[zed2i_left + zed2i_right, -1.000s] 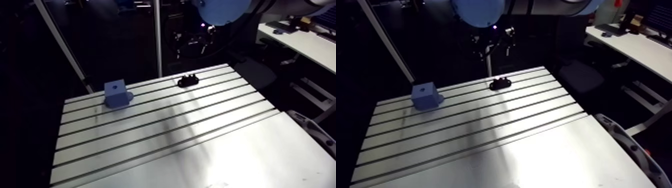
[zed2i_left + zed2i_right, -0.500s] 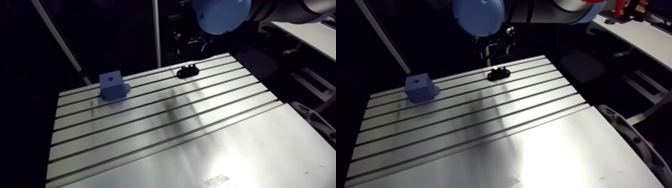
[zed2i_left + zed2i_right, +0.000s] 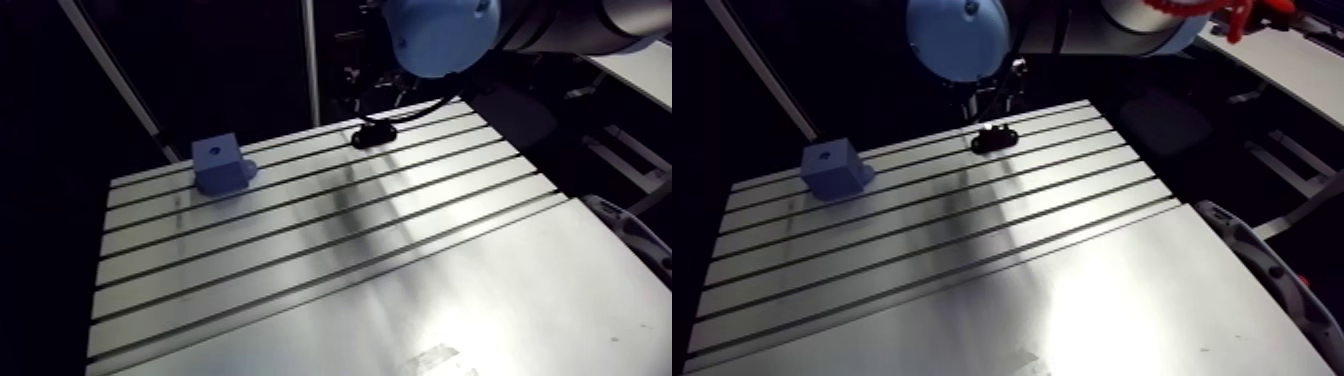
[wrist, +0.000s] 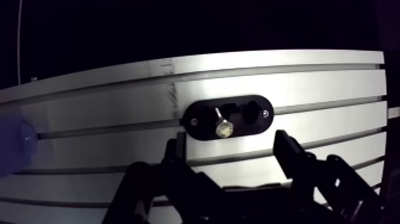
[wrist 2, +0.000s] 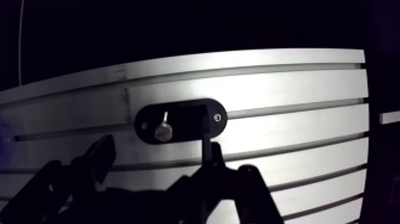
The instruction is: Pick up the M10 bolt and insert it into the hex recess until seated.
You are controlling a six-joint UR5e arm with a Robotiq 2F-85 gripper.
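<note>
A black oval holder [image 4: 229, 116] lies on the slotted table [image 4: 321, 89] near its far edge. A silver bolt [image 4: 223, 127] rests in the holder, head towards the gripper and shank pointing away. A dark recess [image 4: 253, 113] sits beside the bolt in the same holder. My gripper [image 4: 233, 156] hovers just short of the holder, open, with its fingers [image 4: 290, 156] spread wider than the bolt and nothing between them. In the arm view the holder [image 3: 373, 133] lies under the wrist.
A blue block [image 3: 220, 163] with a round hole in its top stands at the table's far left, well away from the holder. Parallel slots run across the table [image 3: 330, 260]. Its far edge is just beyond the holder.
The arm view has shifted as the arm reached further over the table's far side. The holder, bolt and blue block have stayed in place.
</note>
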